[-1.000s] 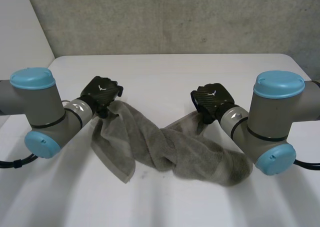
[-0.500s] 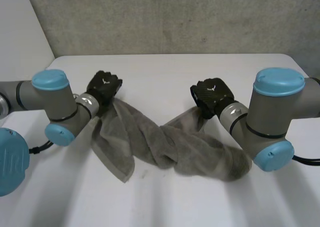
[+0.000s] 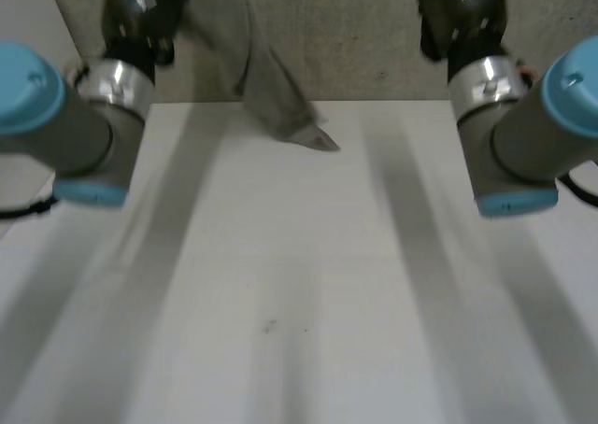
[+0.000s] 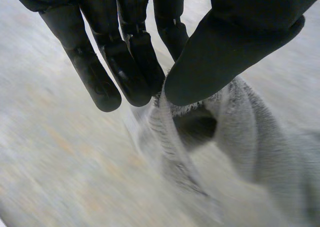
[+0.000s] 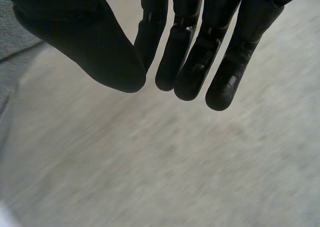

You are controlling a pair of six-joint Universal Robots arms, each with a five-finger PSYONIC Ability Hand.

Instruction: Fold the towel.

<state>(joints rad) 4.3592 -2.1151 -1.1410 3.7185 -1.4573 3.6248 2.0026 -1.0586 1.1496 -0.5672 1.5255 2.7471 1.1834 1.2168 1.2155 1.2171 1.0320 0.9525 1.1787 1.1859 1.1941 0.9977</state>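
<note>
The grey towel (image 3: 250, 64) hangs off the table from my raised left hand (image 3: 140, 8), its lower tip (image 3: 318, 141) dangling just above the table's far edge. In the left wrist view my left hand (image 4: 125, 62) pinches the towel's hem (image 4: 172, 107) between thumb and fingers, and the rest of the cloth (image 4: 245, 137) trails away below. My right hand (image 3: 460, 4) is raised just as high at the other side. Seen from its own wrist, the right hand (image 5: 190, 62) has thumb and fingers drawn together with no cloth between them.
The white table (image 3: 280, 284) lies bare below both arms. A grey concrete wall (image 3: 364, 41) rises behind its far edge. The two forearms stand up at either side of the table.
Both arms swung up from the table. The left hand closed on the towel and carried it up. The towel has come away from the right hand.
</note>
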